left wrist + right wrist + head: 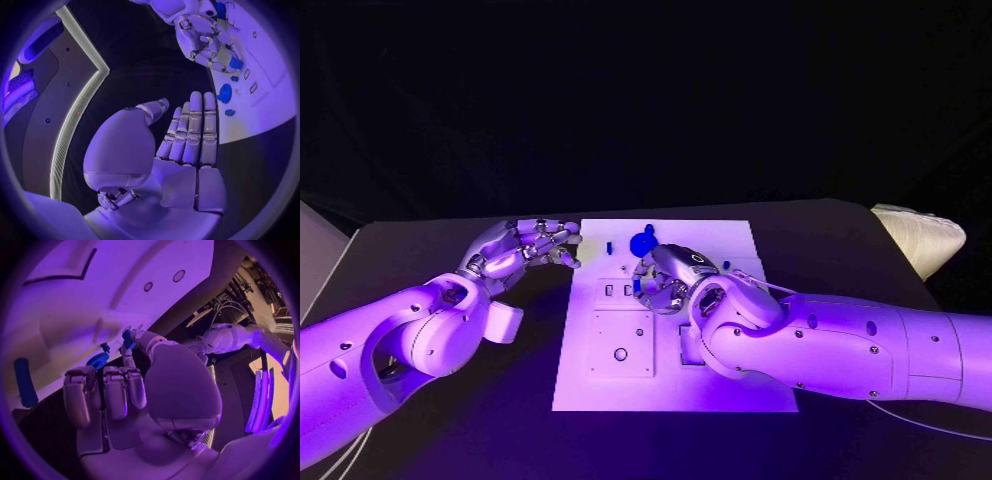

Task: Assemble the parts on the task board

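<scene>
The white task board (733, 240) lies in the middle of the table. My right hand (675, 278) hovers over the board's middle. Its thumb and a finger pinch a small blue part (128, 338), which the left wrist view also shows as the blue part (235, 63). A round blue part (643, 243) sits near the board's far edge, with a small blue peg (609, 247) to its left. My left hand (524, 250) is just off the board's left edge, fingers gently curled and side by side, holding nothing.
A pale ribbed object (923, 236) sits at the table's far right corner. Recessed slots and a square plate with a hole (620, 353) mark the board's near half. Bare black table (459, 440) surrounds the board.
</scene>
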`<state>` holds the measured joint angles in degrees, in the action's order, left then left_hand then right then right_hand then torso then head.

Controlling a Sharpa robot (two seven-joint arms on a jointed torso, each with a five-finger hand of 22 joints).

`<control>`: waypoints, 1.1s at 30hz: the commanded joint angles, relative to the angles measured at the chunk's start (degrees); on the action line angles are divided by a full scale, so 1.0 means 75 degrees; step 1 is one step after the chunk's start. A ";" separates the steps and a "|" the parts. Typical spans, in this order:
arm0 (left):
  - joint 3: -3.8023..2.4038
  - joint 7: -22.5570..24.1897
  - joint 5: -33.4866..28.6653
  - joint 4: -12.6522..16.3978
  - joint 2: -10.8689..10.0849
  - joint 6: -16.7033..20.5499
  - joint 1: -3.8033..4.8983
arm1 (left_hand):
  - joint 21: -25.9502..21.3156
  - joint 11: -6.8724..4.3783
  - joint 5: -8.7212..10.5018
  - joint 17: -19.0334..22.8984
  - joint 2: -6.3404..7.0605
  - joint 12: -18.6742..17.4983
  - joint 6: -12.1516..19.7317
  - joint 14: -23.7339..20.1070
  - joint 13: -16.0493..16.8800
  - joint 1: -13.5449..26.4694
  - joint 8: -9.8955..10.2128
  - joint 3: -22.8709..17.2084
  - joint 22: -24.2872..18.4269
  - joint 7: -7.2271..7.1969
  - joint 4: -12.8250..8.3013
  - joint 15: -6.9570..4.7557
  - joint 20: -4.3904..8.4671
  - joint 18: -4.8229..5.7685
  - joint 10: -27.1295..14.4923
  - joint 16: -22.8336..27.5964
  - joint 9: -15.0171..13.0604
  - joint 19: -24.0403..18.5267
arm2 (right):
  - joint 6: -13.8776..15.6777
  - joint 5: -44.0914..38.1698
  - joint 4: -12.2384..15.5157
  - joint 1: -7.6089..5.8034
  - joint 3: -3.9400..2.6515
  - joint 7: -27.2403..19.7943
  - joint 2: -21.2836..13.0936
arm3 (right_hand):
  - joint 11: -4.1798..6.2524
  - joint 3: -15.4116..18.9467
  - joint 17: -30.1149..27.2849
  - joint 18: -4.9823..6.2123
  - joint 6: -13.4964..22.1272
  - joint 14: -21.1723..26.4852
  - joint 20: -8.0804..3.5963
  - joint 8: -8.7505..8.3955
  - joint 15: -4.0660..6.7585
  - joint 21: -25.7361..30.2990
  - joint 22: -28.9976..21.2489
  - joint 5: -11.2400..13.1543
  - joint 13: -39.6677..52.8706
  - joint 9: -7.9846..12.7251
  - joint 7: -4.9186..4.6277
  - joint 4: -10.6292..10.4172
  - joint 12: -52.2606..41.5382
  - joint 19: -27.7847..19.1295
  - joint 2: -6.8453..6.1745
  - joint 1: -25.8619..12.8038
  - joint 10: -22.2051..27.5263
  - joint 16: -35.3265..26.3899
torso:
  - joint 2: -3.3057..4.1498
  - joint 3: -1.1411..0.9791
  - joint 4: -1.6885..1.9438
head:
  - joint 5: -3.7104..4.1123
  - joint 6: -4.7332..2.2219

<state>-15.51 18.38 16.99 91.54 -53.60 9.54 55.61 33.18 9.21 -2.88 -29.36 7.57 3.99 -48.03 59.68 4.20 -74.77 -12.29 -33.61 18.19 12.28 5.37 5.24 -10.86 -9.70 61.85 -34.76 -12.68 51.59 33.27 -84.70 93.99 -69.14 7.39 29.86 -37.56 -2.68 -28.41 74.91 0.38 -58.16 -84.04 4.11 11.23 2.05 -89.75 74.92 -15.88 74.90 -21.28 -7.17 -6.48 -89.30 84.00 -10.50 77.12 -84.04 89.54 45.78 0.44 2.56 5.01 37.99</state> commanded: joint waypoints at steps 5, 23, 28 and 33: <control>-0.0004 0.0031 0.0023 0.0008 0.0003 -0.0128 -0.0004 | 0.0045 0.0012 -0.0021 -0.0003 -0.0010 0.0000 0.0015 -0.0061 0.0009 -0.0041 0.0045 0.0001 0.0007 0.0114 -0.0059 0.0010 0.0003 -0.0066 -0.0035 -0.0027 -0.0008 -0.0042 | 0.0059 -0.0360 -0.0071 0.0030 -0.0002 0.0127 0.0057 | 0.0020 -0.0013 0.1905 -0.0051 -0.0031 -0.0770 -0.0018 0.0029 -0.0022 -0.0034 0.2011 -0.0036 0.1936 -0.0100 -0.0002 0.0018 0.0004 0.0800 -0.0033 -0.0103 -0.0714 0.0019 | 0.0002 -0.0003 -0.0003 | -0.0010 0.0007; -0.0004 0.0016 0.0031 0.0005 -0.0006 -0.0148 -0.0004 | 0.0059 0.0012 -0.0021 -0.0002 -0.0010 0.0000 0.0017 -0.0066 0.0010 -0.0039 0.0048 0.0000 0.0017 0.0115 -0.0062 0.0010 0.0001 -0.0067 -0.0038 -0.0030 -0.0009 -0.0056 | -0.0010 -0.0476 -0.0330 0.0122 0.0000 0.0179 0.0223 | 0.0007 0.0009 0.1901 -0.0051 -0.0001 -0.0769 0.0000 0.0037 -0.0041 -0.0034 0.2011 -0.0017 0.1927 -0.0103 -0.0016 -0.0002 0.0015 0.0800 -0.0103 -0.0218 -0.0704 0.0017 | -0.0001 -0.0008 -0.0007 | -0.0036 0.0049; -0.0004 0.0014 0.0032 0.0002 -0.0009 -0.0148 -0.0004 | 0.0059 0.0012 -0.0021 -0.0002 -0.0010 0.0000 0.0017 -0.0066 0.0010 -0.0039 0.0048 0.0000 0.0017 0.0115 -0.0062 0.0010 0.0001 -0.0067 -0.0038 -0.0030 -0.0009 -0.0056 | -0.0020 -0.0483 -0.0363 0.0134 0.0000 0.0172 0.0243 | 0.0004 0.0015 0.1899 -0.0051 0.0006 -0.0768 0.0003 0.0037 -0.0044 -0.0034 0.2011 -0.0014 0.1923 -0.0103 -0.0018 -0.0005 0.0020 0.0800 -0.0116 -0.0236 -0.0700 0.0016 | 0.0000 -0.0007 -0.0007 | -0.0034 0.0051; -0.0004 0.0009 0.0034 -0.0001 -0.0009 -0.0153 -0.0004 | 0.0059 0.0012 -0.0021 -0.0002 -0.0010 0.0000 0.0017 -0.0066 0.0010 -0.0039 0.0048 0.0000 0.0017 0.0115 -0.0062 0.0010 0.0001 -0.0067 -0.0038 -0.0030 -0.0009 -0.0056 | -0.0026 -0.0488 -0.0394 0.0139 0.0001 0.0163 0.0249 | 0.0001 0.0021 0.1894 -0.0051 0.0022 -0.0767 0.0007 0.0034 -0.0048 -0.0034 0.2011 -0.0010 0.1915 -0.0101 -0.0023 -0.0009 0.0031 0.0800 -0.0134 -0.0260 -0.0691 0.0014 | -0.0006 -0.0007 -0.0008 | -0.0032 0.0055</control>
<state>-15.51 18.23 17.01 91.47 -53.72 9.48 55.61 33.44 9.21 -2.88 -29.36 7.57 3.99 -48.03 59.68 4.20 -74.77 -12.29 -33.61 18.26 12.28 5.37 5.24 -10.86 -9.71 61.85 -34.75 -12.67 51.59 33.38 -87.58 91.18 -68.23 7.35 30.83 -35.71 -2.68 -28.40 74.91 0.38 -57.99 -84.04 4.11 11.21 2.05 -89.75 74.95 -15.87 74.95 -22.07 -7.30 -6.48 -89.30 84.00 -11.43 75.56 -84.04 89.54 45.76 0.40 2.50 4.74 38.38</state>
